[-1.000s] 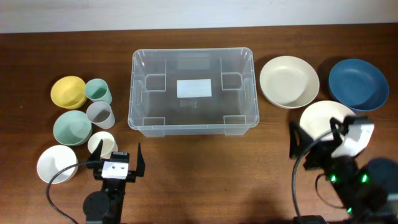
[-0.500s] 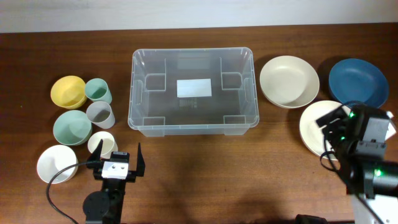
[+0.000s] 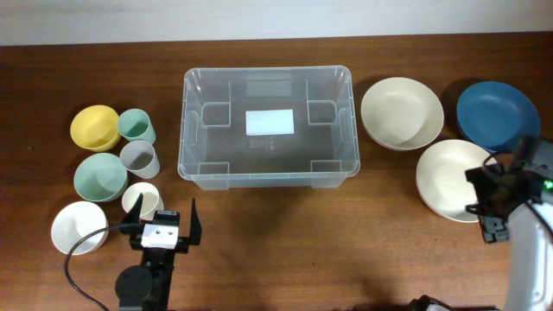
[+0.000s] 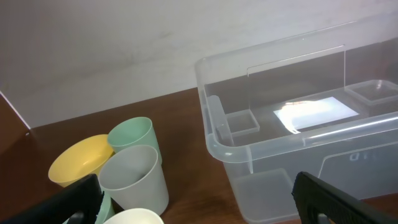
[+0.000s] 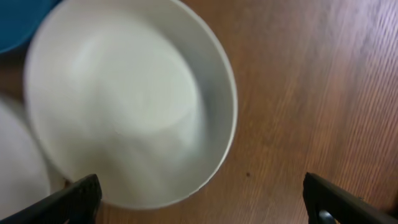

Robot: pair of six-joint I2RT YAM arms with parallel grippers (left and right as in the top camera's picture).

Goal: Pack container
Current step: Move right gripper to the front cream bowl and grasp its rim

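The container is a large clear bin with a white label on its base, standing empty at the table's middle; its near-left corner also fills the right of the left wrist view. My left gripper stands open in front of it, next to a small white cup, with nothing between its fingers. My right gripper hangs open over the right rim of a white bowl. In the right wrist view that bowl lies below the open gripper, untouched.
Left of the bin sit a yellow bowl, green cup, grey cup, green bowl and white bowl. On the right lie a cream plate and a blue plate.
My right arm has swung right and turned, so its gripper now hangs over the white bowl's right side. The left arm has not moved.
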